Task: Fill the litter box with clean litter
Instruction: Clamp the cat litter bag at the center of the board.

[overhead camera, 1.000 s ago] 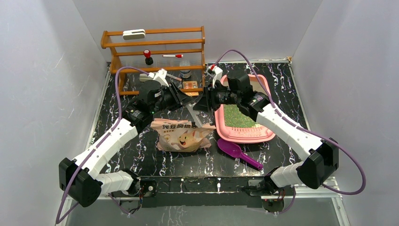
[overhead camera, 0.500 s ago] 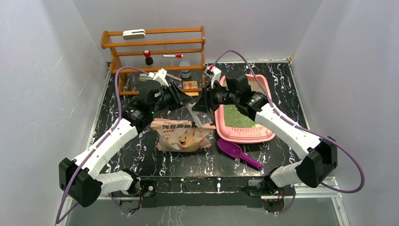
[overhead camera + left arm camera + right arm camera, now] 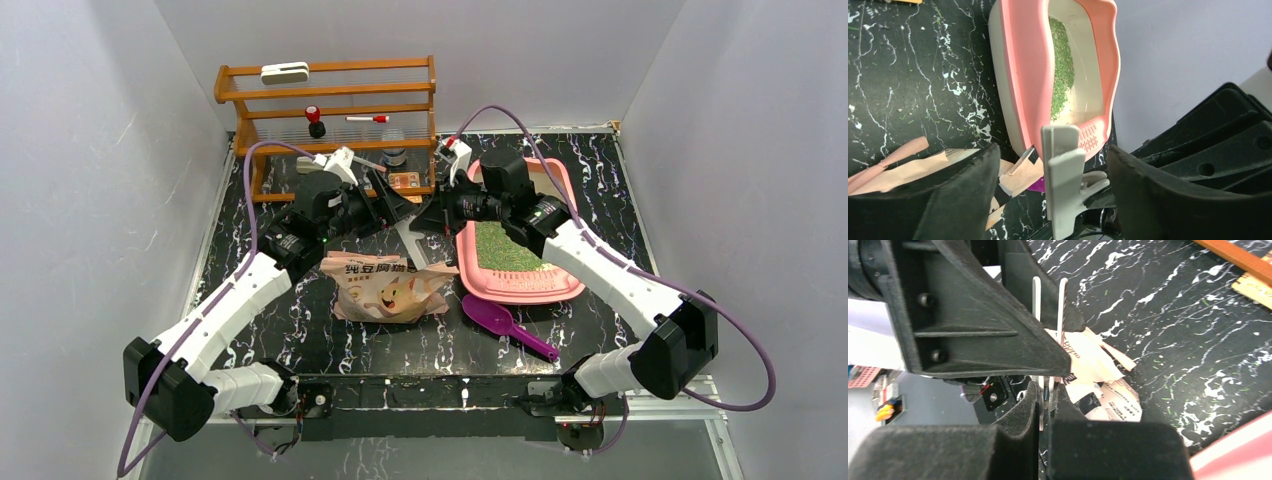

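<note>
The pink litter box (image 3: 562,288) lies at the right of the table, with a patch of green clean litter (image 3: 505,248) on its floor; the left wrist view shows its rim (image 3: 1025,75) and the litter (image 3: 1062,65). A grey-white bag clip (image 3: 412,240) hangs above the table between both grippers. My right gripper (image 3: 432,214) is shut on the clip's handles (image 3: 1046,395), and the clip's two blades (image 3: 1063,310) stand apart. My left gripper (image 3: 396,205) is open, its fingers either side of the clip (image 3: 1063,185) without touching it.
A beige cat-printed bag (image 3: 385,288) lies under the grippers, its torn top toward them (image 3: 1098,365). A purple scoop (image 3: 497,321) lies in front of the litter box. A wooden rack (image 3: 330,95) with small items stands at the back left. Green grains are scattered on the black marbled tabletop.
My left gripper has opened and let go of the clip. My right gripper has closed onto the clip's handles. Both arms have stayed almost in place.
</note>
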`<state>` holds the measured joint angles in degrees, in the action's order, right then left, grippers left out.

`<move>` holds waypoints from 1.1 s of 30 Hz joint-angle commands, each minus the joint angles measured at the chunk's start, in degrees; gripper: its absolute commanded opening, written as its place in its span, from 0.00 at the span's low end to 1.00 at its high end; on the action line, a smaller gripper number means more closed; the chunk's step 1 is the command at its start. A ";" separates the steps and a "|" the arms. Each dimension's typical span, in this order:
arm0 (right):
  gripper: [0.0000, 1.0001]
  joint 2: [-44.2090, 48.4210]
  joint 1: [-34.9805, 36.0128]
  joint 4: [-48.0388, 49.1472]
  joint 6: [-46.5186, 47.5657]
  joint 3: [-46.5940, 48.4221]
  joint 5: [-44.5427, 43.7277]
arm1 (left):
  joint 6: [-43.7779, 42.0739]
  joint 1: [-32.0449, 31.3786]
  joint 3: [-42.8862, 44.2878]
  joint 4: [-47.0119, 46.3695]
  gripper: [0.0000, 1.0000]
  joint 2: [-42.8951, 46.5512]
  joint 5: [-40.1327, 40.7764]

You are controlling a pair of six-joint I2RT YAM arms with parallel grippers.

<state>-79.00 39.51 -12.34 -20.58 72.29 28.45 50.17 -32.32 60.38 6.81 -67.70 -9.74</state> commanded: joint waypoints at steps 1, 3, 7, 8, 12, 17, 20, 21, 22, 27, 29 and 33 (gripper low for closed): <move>0.00 2.54 -0.14 -0.37 3.52 1.45 -4.43 | -5.45 0.28 3.49 5.40 0.84 2.81 3.19; 0.00 2.76 -0.13 -1.55 4.21 1.49 -6.06 | -8.80 0.43 4.14 7.85 0.92 3.96 5.36; 0.00 5.00 -0.16 -2.34 7.38 0.12 -10.07 | -18.64 0.99 5.23 11.96 0.98 6.25 5.12; 0.00 5.95 -0.15 -2.25 8.71 -0.55 -11.07 | -21.95 1.02 5.75 13.75 0.98 6.46 4.25; 0.00 10.37 -0.14 -1.23 17.60 -3.72 -9.65 | -36.69 1.11 9.46 24.12 0.83 6.16 -3.21; 0.00 15.25 -0.19 -2.77 31.04 -7.37 -5.69 | -50.61 1.11 9.96 30.63 0.89 7.65 -11.30; 0.00 16.86 -0.15 -4.31 36.88 -8.39 -4.49 | -56.31 1.10 8.79 32.09 0.86 7.74 -13.70; 0.00 17.29 -0.18 -4.68 38.14 -8.66 -4.75 | -59.22 1.11 8.14 32.65 0.86 7.94 -16.56; 0.00 17.69 -0.14 -5.14 39.74 -8.99 -4.58 | -61.41 1.09 7.30 32.96 0.86 8.29 -18.92; 0.00 18.49 -0.21 -8.26 46.12 -9.68 -5.76 | -67.28 1.11 6.97 35.96 0.85 8.33 -18.74; 0.00 18.45 -0.18 -11.76 51.89 -9.49 -1.47 | -69.68 1.11 7.07 38.80 0.86 7.42 -18.35; 0.00 18.21 -0.17 -13.70 57.95 -9.89 2.35 | -71.38 1.11 7.65 41.36 0.84 5.08 -15.15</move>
<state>-62.00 39.38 -24.49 28.77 62.37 26.09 -16.27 -31.33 67.13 43.62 -61.10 -25.91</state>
